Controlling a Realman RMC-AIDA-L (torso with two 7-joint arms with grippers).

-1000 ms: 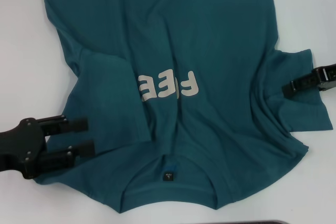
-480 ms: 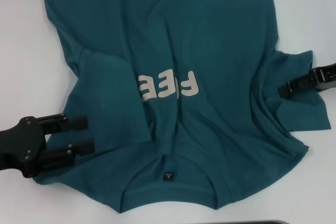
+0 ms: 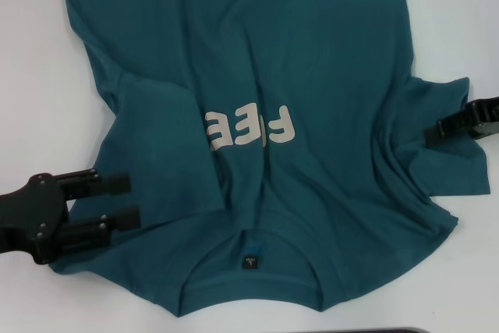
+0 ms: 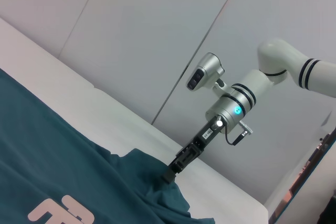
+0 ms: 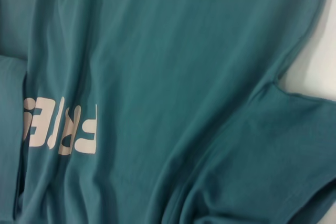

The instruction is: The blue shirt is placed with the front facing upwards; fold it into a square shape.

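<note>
The blue shirt (image 3: pixel 296 52) lies front up on the white table, collar and dark label (image 3: pixel 249 261) nearest me. One sleeve is folded in over the chest and hides part of the cream lettering (image 3: pixel 251 129). My left gripper (image 3: pixel 129 202) is open, its two fingers lying over the shirt's shoulder edge at the lower left. My right gripper (image 3: pixel 437 132) is closing on the other sleeve (image 3: pixel 444 165) at the right edge. In the left wrist view the right gripper (image 4: pixel 170 174) reaches down to the sleeve's cloth. The right wrist view shows the shirt (image 5: pixel 157 77) and some of the white table.
The white table (image 3: pixel 31 76) shows bare on both sides of the shirt. A dark strip (image 3: pixel 374 331) runs along the near edge. A grey wall (image 4: pixel 157 35) stands behind the table's far side.
My right gripper has moved a little to the right, drawing the sleeve's edge outward with it. The left gripper has stayed put.
</note>
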